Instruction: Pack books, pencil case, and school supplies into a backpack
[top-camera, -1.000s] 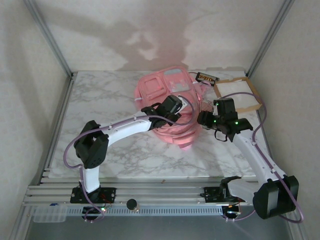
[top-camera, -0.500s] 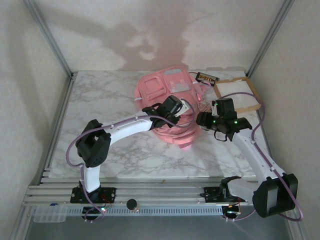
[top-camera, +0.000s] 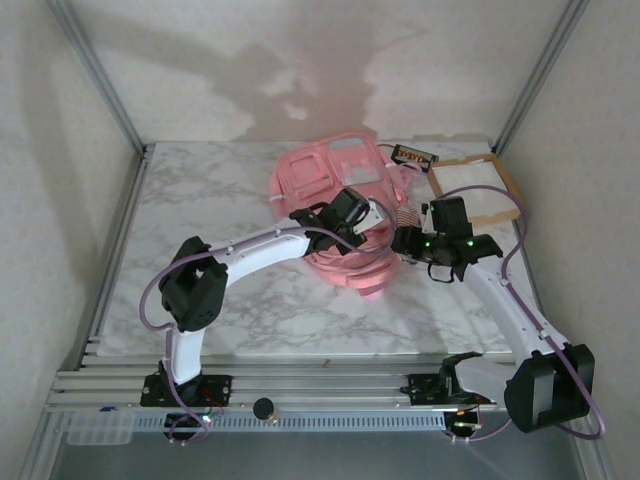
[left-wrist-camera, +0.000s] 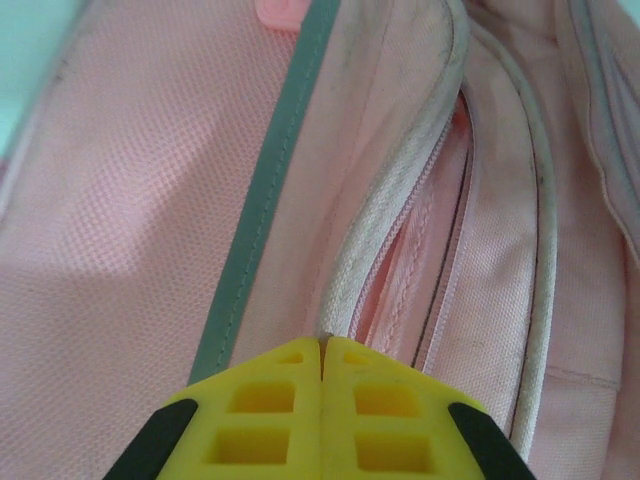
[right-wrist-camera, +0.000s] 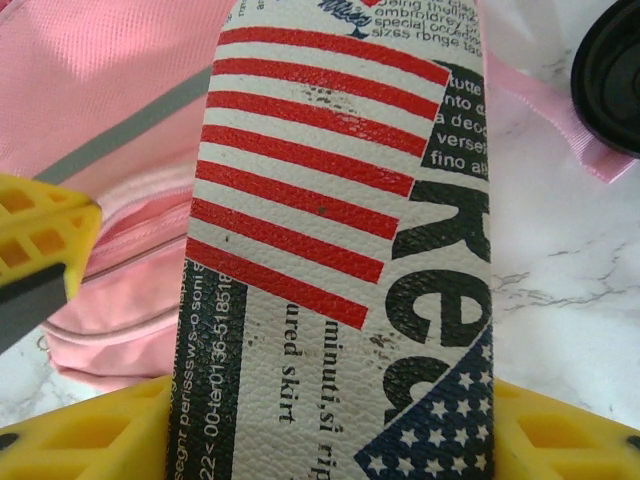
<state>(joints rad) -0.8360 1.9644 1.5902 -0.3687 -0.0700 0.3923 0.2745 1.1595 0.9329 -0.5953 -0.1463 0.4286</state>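
Left fingers clenched at the backpack zip, right fingers grasping the pencil case.
Top: backpack lies at the table's back centre; my left gripper is on its near right part, my right gripper just beside it; a dark book lies behind, next to the tray. Left wrist: my left gripper has its yellow fingers pressed together, the white piped zip edge meeting their tips; cannot tell if fabric is nipped. Right wrist: my right gripper clamps the pencil case from both sides, its far end over pink fabric.
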